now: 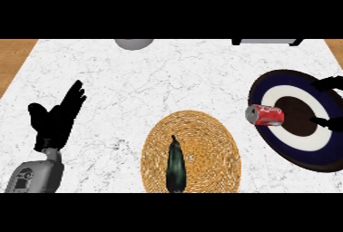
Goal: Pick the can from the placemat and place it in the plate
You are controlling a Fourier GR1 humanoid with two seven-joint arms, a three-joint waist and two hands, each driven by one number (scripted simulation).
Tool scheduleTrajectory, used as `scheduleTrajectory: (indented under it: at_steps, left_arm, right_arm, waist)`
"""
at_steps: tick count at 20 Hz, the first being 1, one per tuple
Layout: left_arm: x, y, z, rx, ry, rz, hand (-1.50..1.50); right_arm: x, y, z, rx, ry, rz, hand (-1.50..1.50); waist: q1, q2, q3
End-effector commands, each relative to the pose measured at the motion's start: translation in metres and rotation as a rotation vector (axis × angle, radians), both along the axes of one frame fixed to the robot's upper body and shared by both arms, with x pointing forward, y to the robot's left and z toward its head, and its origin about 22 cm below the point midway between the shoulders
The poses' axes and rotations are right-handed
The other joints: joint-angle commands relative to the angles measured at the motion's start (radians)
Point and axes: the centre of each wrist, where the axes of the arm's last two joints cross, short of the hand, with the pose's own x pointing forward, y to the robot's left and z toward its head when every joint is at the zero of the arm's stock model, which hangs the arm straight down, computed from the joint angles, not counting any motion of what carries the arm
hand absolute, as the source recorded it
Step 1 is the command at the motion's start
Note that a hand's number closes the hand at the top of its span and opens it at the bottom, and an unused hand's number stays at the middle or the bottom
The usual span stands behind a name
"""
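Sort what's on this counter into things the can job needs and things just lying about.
Job: red metal can; round blue-and-white plate; round woven straw placemat; right robot hand.
Lying about: long dark green vegetable; round grey bowl; left robot hand, resting.

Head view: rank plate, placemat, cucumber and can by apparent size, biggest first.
1. Unranked top pair: plate and woven placemat look alike, and both are cropped by the view's edge.
2. Then the dark green cucumber.
3. Smallest: the red can, lying at the plate's left rim.
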Motion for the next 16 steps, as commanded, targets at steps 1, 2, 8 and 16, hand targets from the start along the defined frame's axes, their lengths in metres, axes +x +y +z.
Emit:
scheduleTrajectory:
  at_steps: [1, 2, 8, 16]
  left_arm:
    - [0.003, -0.008, -0.008, -0.012, 0.019, 0.01, 0.0]
    - [0.001, 0.006, -0.005, 0.002, 0.015, 0.02, 0.0]
    - [-0.005, 0.004, -0.006, -0.009, 0.024, 0.033, 0.0]
    - [-0.006, 0.01, 0.0, -0.008, 0.014, 0.015, 0.0]
  right_arm:
    - [-0.007, -0.015, -0.011, 0.071, -0.148, 0.036, -1.5]
    - [0.002, -0.006, -0.003, 0.14, -0.194, 0.039, -1.5]
    - [-0.002, -0.024, 0.03, 0.461, -0.263, 0.172, -1.5]
    - [-0.012, -0.051, 0.024, 0.682, 0.081, 0.155, -1.5]
  waist:
    - [-0.008, 0.0, 0.0]
    - [-0.01, -0.002, 0.0]
    - [-0.031, -0.012, -0.002]
    - [-0.022, -0.009, -0.002]
